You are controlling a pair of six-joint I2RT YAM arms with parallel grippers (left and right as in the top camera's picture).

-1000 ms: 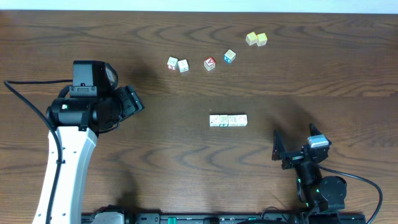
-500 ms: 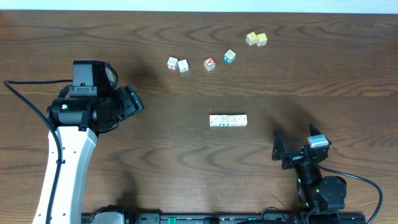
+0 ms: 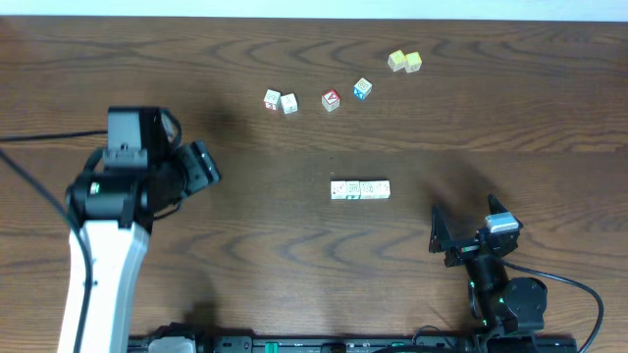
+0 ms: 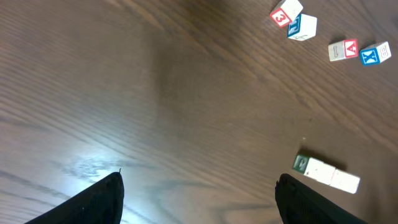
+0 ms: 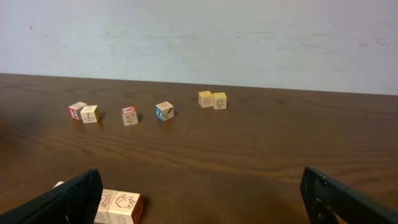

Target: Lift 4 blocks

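The left gripper (image 4: 199,182) has its two dark fingers spread wide with only bare wood between them, and the right gripper (image 5: 200,183) is parted just as widely over nothing. Beyond the left fingers, the wrist camera catches readable faces: a red "3" on one cube (image 4: 281,17), which touches a cube with a blue side (image 4: 302,27). Further along come a red "A" on a third cube (image 4: 343,50) and a blue "X" on a fourth (image 4: 375,55). The row of four blocks (image 3: 360,189) lies flat near the middle of the table (image 3: 294,265), cream faces up, the cubes touching end to end. One end face is green, and the markings on top are too small to read. The row is well apart from both grippers, ahead and left of the right one, where only its near end shows. A pair of yellowish cubes (image 3: 404,62) sits at the far edge. The left arm rises as a white link from the near left edge, and its black wrist bends so the fingers point mostly down. The right arm sits folded low at the near right edge, and its fingers aim across the table toward the pale wall (image 5: 199,37).
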